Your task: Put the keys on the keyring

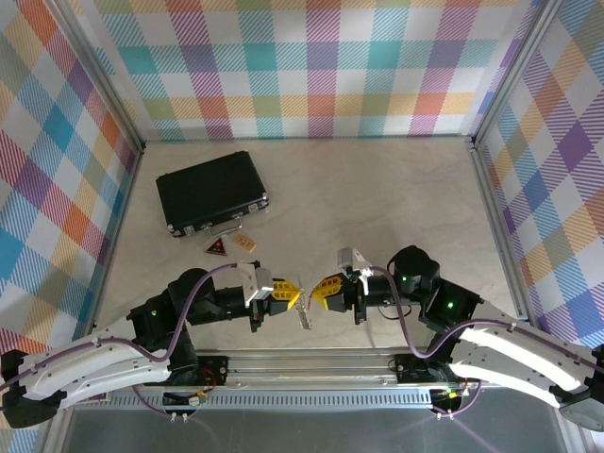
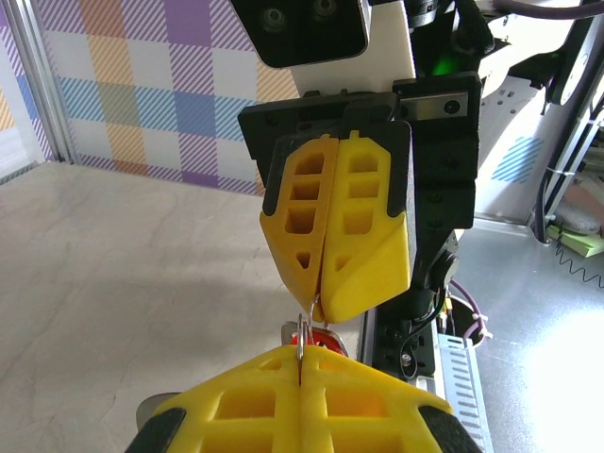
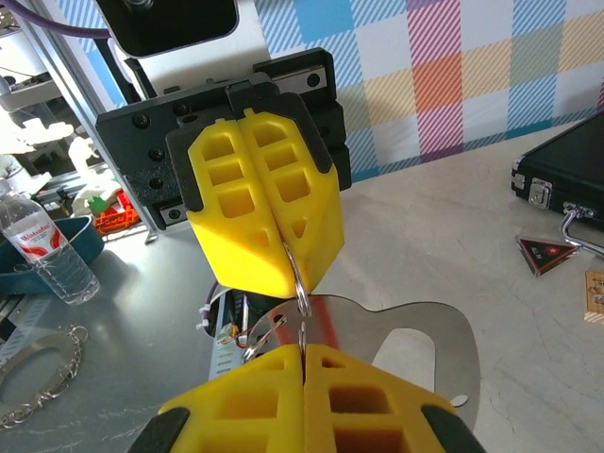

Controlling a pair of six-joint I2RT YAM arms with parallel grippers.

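Working mid-task: left gripper (image 1: 293,298) and right gripper (image 1: 321,289) both clamped on the keyring (image 3: 301,294) over the table's (image 1: 377,189) near edge, key (image 3: 318,321) at it, whether threaded I can't tell.

The fingers (image 2: 340,245) are matt yellow moulded plastic. Between them, the thin keyring (image 3: 303,286) is bright polished wire. The pale worktop (image 1: 377,189) looks smooth and stone-patterned. The black case (image 1: 209,192) is dull and finely grained, with shiny metal latches (image 3: 540,194).

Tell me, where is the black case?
In the top view the black case lies on the left of the table, toward the back wall, with a dark triangular tag and a tan tag just on its near side.
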